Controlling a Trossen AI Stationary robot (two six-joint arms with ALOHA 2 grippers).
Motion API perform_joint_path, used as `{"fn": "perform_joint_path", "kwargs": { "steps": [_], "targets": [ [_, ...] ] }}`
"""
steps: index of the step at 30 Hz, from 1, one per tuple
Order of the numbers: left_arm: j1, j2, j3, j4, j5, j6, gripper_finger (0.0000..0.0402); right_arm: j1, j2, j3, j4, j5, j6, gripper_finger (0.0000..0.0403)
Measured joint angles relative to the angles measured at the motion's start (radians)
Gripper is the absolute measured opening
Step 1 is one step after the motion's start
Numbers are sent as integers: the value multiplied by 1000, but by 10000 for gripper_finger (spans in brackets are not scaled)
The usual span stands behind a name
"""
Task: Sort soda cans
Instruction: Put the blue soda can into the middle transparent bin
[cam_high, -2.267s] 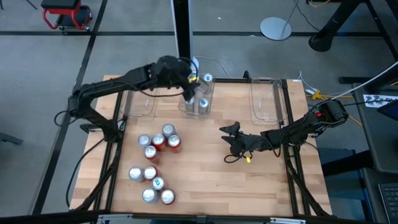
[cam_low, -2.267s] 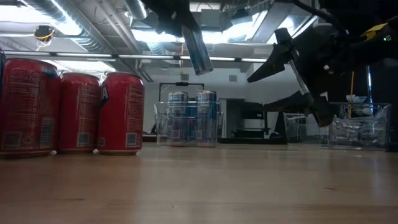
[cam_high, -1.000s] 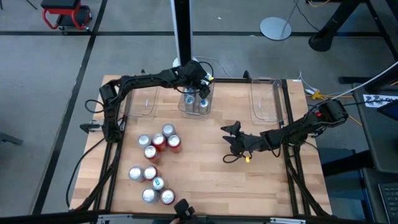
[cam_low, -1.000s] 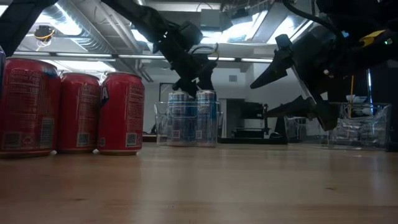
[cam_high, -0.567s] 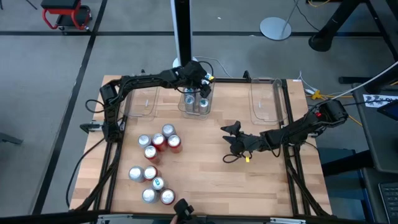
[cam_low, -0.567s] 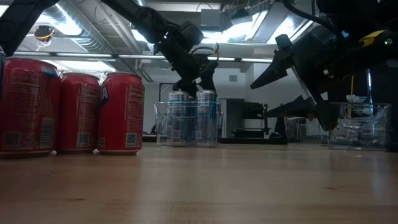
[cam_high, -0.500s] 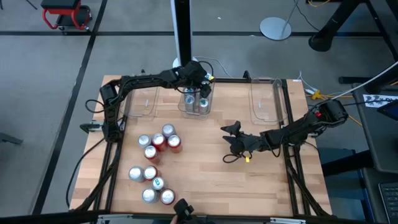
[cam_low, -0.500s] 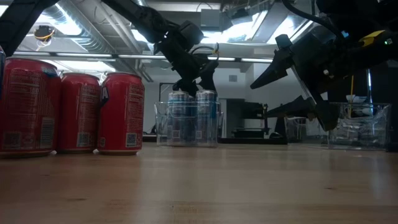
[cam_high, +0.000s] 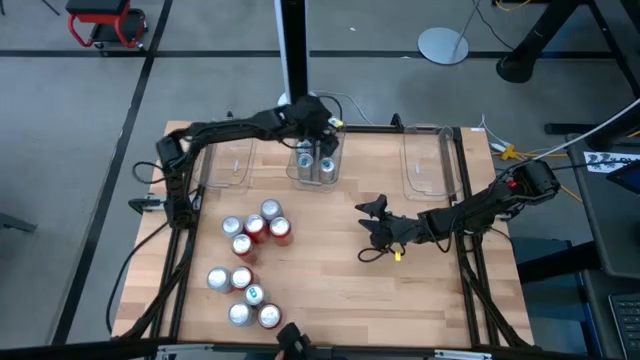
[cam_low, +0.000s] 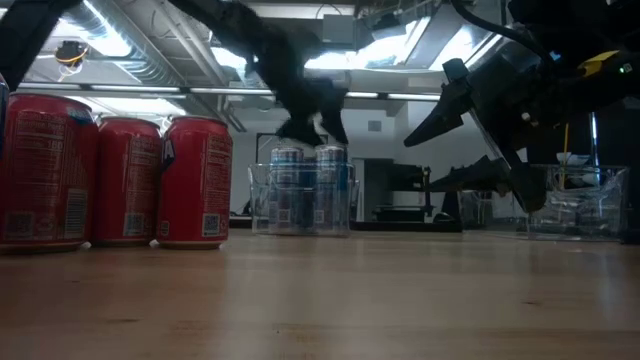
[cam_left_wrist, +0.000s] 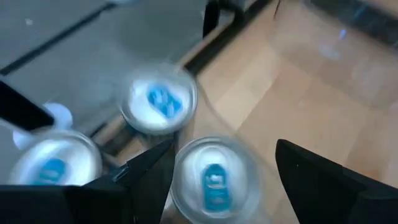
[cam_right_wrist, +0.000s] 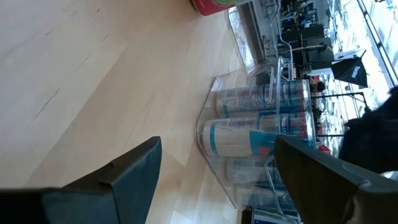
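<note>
Left end effector (cam_high: 318, 137) open above wooden table (cam_high: 330, 270), far edge.

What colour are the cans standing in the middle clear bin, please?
Silver with blue labels, best seen in the low view.

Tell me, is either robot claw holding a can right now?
No. The left claw is open above the blue cans in the middle clear bin, gripping none. The right claw is open over bare table.
</note>
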Motion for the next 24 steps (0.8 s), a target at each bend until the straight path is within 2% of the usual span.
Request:
{"fn": "perform_joint_path", "kwargs": {
  "steps": [5,12,20,24],
  "targets": [
    [-45,-137,13,-97,0,49,267,0,0,0,-7,-1,0,310],
    [-203,-360,13,-348,-3,62,263,0,0,0,-18,0,0,310],
    [-444,-537,11,-755,-13,-126,258,0,0,0,-14,8,0,310],
    [-587,-576,11,-886,-17,-268,257,0,0,0,-5,10,-7,310]
  ]
}}
